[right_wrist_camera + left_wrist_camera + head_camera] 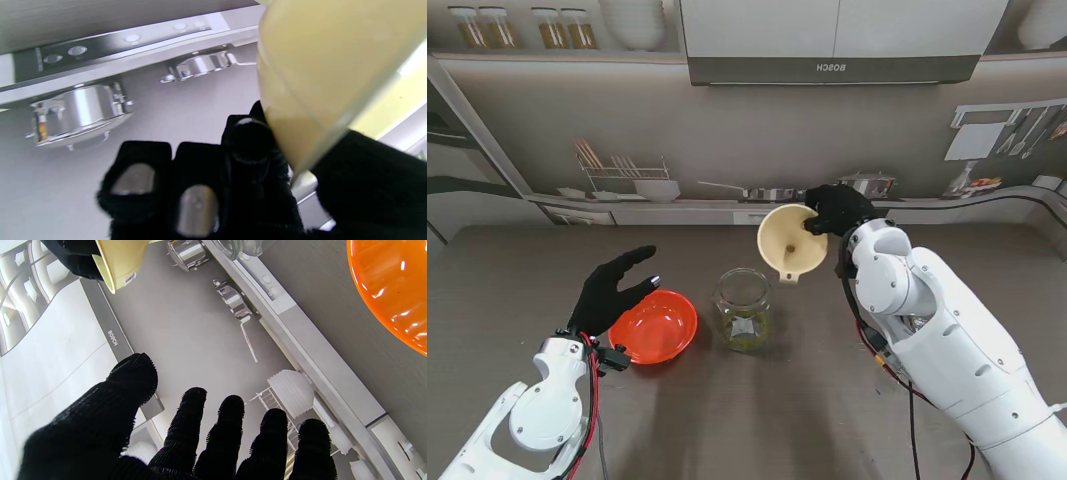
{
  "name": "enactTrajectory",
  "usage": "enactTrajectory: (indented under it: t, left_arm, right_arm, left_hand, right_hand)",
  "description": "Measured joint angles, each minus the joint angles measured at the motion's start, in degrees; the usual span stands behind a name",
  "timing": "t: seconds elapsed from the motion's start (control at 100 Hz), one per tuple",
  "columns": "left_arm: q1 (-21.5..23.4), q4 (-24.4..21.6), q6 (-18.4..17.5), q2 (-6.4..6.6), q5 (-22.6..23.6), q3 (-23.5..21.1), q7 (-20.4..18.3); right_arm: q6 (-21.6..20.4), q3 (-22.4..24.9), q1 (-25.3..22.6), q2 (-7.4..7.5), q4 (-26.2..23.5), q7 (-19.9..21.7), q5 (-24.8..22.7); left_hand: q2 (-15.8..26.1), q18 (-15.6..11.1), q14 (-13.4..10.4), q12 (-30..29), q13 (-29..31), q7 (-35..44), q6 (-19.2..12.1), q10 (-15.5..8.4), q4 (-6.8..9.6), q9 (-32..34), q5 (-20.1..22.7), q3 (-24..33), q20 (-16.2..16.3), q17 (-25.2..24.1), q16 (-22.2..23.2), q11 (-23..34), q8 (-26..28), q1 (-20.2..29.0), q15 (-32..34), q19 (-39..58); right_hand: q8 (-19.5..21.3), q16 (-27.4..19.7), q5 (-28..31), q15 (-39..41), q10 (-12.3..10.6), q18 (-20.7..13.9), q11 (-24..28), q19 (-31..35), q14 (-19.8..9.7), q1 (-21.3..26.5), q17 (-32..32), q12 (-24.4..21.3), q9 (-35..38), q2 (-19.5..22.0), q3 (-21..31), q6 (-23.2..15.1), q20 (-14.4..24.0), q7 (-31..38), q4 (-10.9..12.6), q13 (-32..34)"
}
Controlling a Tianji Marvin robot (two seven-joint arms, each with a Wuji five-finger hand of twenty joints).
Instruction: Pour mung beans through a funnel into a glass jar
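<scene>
A clear glass jar [745, 310] stands mid-table with green mung beans in its bottom. The cream funnel [789, 240] hangs in the air beyond the jar and slightly to its right, tilted with its spout pointing down toward me. My right hand [837, 210] is shut on the funnel's rim [317, 86]. An orange bowl [654, 326] sits left of the jar and looks empty. My left hand [612, 290] hovers open at the bowl's left edge, fingers spread [196, 426], with the bowl's rim [390, 290] beside it.
A printed kitchen backdrop stands along the far table edge, with a shelf, pots and utensils pictured on it [747, 190]. Red and black cables run down both forearms [592, 400].
</scene>
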Motion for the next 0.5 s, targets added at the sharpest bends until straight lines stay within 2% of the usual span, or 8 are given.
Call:
enactTrajectory:
  t: [0.2, 0.5]
  left_arm:
    - [-0.33, 0.3, -0.11, 0.02, 0.03, 0.31, -0.22]
    - [-0.57, 0.55, -0.03, 0.04, 0.03, 0.8, -0.42]
  right_arm:
    - [-1.45, 2.58, -1.58, 1.1, 1.27, 0.08, -3.51]
    - [-6.17, 3.85, -2.69, 2.21, 7.52, -0.55, -7.95]
  left_hand:
    - [0.0, 0.0, 0.01, 0.0, 0.0, 0.0, 0.0, 0.01, 0.0, 0.63, 0.02, -0.16, 0.0, 0.0, 0.0, -0.01, 0.0, 0.0, 0.0, 0.0]
    - [0.0, 0.0, 0.01, 0.0, 0.01, 0.0, 0.01, 0.07, 0.0, 0.65, 0.31, -0.16, 0.0, 0.0, 0.0, -0.01, 0.0, 0.0, 0.0, 0.0]
  right_hand:
    - [0.25, 0.0, -0.52, 0.0, 0.02, 0.0, 0.0, 0.0, 0.0, 0.01, 0.0, 0.01, 0.0, 0.01, 0.0, 0.03, 0.0, 0.03, 0.0, 0.0]
    - [0.62, 0.0, -1.37, 0.0, 0.05, 0.0, 0.0, 0.0, 0.0, 0.01, 0.0, 0.57, 0.0, 1.24, -0.05, 0.03, -0.04, 0.29, -0.01, 0.0]
